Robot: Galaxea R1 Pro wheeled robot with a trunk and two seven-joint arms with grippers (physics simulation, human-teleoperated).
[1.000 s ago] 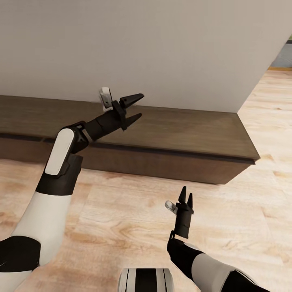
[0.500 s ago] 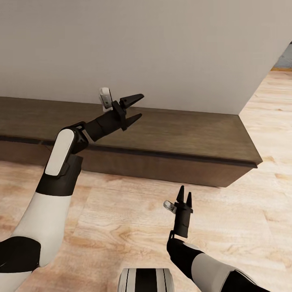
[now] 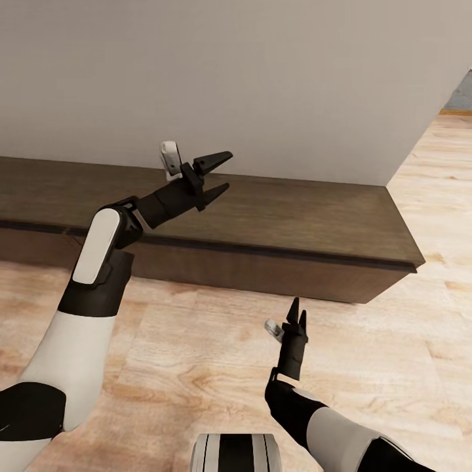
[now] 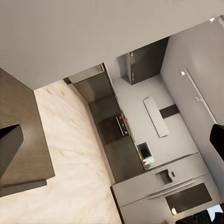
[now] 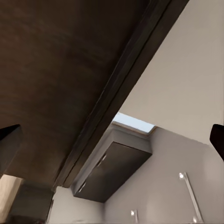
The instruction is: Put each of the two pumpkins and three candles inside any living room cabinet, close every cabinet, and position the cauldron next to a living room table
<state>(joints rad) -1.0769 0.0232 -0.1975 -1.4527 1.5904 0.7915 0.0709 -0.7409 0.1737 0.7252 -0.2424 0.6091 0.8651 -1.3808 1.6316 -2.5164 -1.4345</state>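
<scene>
Farther from the camera in the head view is the right gripper (image 3: 297, 314). It hangs over the pale wooden floor (image 3: 196, 341) and points up and away, toward the cabinet (image 3: 295, 226). Its two black fingers stand wide apart, and there is nothing between them. The cabinet front is a short way beyond it, not touching.

Nearer the camera, the left gripper (image 3: 218, 174) is held higher. It sits over the top of the cabinet and points to the right along it. Its two fingers are spread wide, one above the other, and they hold nothing.

The cabinet is a long, low, dark brown box. Its long side runs from left to right along the grey wall (image 3: 262, 78), and it sits tight against that wall. Its right end stops where the wall ends. The front looks flat and shut, with one thin dark line running along under the top.

In the left wrist view, the end of the cabinet (image 4: 21, 140) shows next to the floor, and far past it is a kitchen with a fridge (image 4: 175, 186).
</scene>
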